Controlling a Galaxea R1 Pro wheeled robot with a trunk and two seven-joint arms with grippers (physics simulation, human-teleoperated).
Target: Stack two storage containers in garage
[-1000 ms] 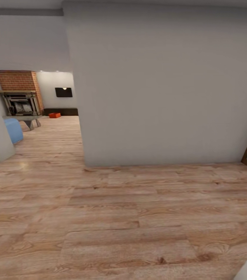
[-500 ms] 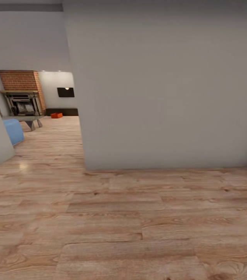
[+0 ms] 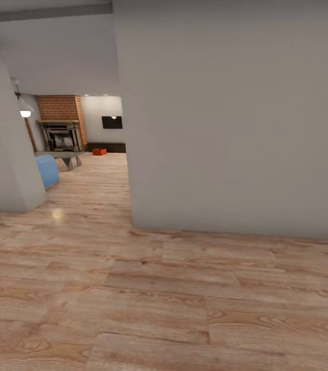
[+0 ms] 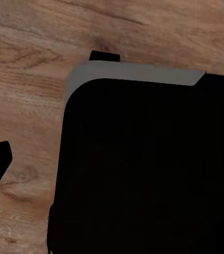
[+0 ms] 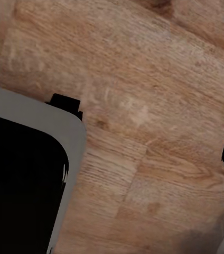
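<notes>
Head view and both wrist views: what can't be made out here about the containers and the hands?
- Head view: one storage container is a tiny red-orange patch far down the room; its shape and contents are too small to tell. A second cannot be told apart from it.
- Head view: the grey wall hides most of the living room.
- Left and right wrist views: dark robot body over the wood floor; whether the hands are open cannot be told.

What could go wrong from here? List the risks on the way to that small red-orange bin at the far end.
1. The pale grey wall fills the right of the head view, its corner close beside the route; cutting the turn tightly could clip the base.
2. The grey pillar and blue seat narrow the left side of the passage.
3. The red-orange storage container is distant and small; only one shows, so the second may need searching for.
</notes>
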